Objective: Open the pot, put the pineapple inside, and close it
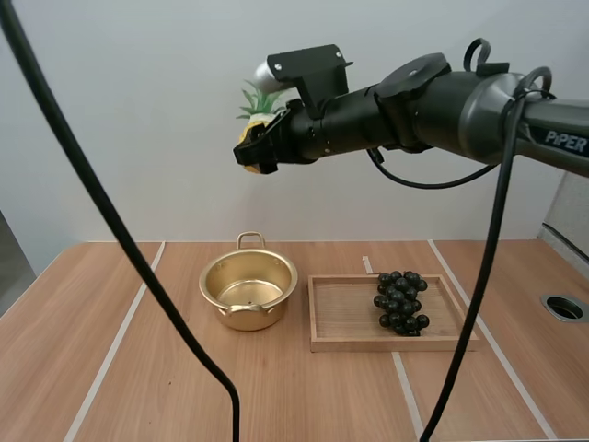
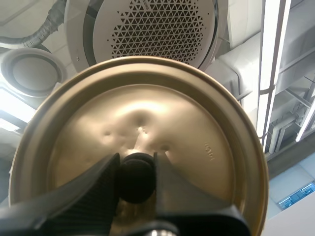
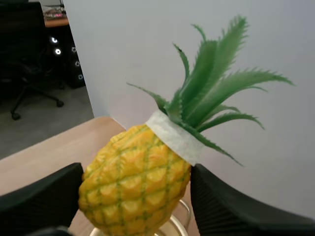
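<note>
A gold pot [image 1: 248, 291] stands open on the table, left of the tray. High above it, my right gripper [image 1: 255, 147] is shut on a yellow pineapple [image 1: 250, 129] with green leaves. In the right wrist view the pineapple [image 3: 138, 184] sits pinched between the black fingers [image 3: 39, 199], and the pot's rim [image 3: 174, 227] shows just under it. In the left wrist view my left gripper [image 2: 136, 172] is shut on the black knob [image 2: 135, 177] of the gold lid [image 2: 197, 142], held up off the pot.
A wooden tray [image 1: 345, 318] lies right of the pot with a bunch of dark grapes [image 1: 400, 301] in it. A round cable hole [image 1: 563, 307] is set in the table at the far right. White lines cross the tabletop.
</note>
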{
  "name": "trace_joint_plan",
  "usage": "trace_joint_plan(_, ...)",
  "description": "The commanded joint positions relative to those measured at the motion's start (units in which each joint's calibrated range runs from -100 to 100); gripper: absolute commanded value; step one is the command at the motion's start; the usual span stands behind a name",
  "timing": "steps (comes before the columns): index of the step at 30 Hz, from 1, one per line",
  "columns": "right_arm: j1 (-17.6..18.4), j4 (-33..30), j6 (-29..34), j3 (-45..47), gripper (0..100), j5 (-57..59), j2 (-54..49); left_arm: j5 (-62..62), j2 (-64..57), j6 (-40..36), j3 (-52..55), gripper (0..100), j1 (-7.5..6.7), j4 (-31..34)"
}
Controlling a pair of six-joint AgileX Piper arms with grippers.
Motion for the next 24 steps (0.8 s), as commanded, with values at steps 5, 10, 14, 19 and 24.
trace_joint_plan(5,0.1,-8.0,-1.7,-0.5,0,4.5,4.8,0.4,-1.2,-0.1,-0.4,0,-0.01,0.4)
trace_joint_plan(10,0.1,-8.4,-2.5,-0.5,0,9.9,8.2,1.1,-1.2,-0.1,-0.4,0,-0.01,0.4)
trace_joint_plan(14,0.1,-8.9,-3.7,-0.5,0,11.5,10.5,2.5,-1.2,-0.1,-0.4,0,-0.01,0.4)
trace_joint_plan(19,0.1,-10.3,-4.7,-0.5,0,13.1,13.6,2.5,-1.2,-0.1,-0.4,0,-0.01,0.4)
trace_joint_plan(24,0.1,-10.5,-5.1,-0.5,0,13.4,17.7,2.4,-1.0,-0.1,-0.4,0,-0.01,0.4)
